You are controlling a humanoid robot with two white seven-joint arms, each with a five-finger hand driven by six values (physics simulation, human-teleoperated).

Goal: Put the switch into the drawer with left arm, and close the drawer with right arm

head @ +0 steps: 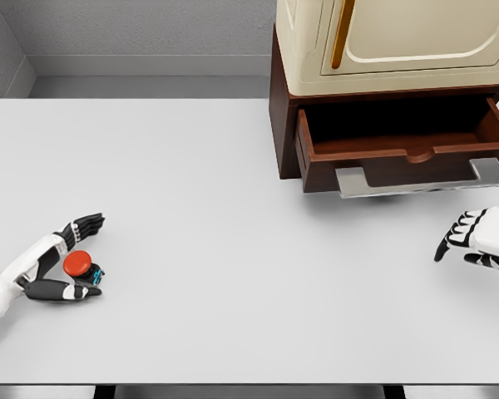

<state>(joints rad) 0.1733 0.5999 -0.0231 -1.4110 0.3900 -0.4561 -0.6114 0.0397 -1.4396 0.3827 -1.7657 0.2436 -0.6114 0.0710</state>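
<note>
The left hand [66,266] lies low on the white bench [216,249] at the lower left, its black fingers [87,223] spread wide above and its thumb stretched out below. Between them sits the small switch with a round red button cap and a teal-and-black base [82,267]. The thumb lies just under it and the fingers reach past its far side; whether any of them actually presses on it cannot be told, and the switch rests on the bench surface.

Well apart, at the right edge, the right hand [476,241] hovers with black-tipped fingers [449,241] loosely curved and pointing left, holding nothing.

Just beyond it, at the upper right, stands a dark brown wooden cabinet [281,125] whose drawer [399,154] is pulled out toward the viewer, its inside dark, with a flat grey metal handle [416,179] along its front. A cream-coloured appliance with an amber vertical handle [399,41] sits on top of the cabinet.
</note>
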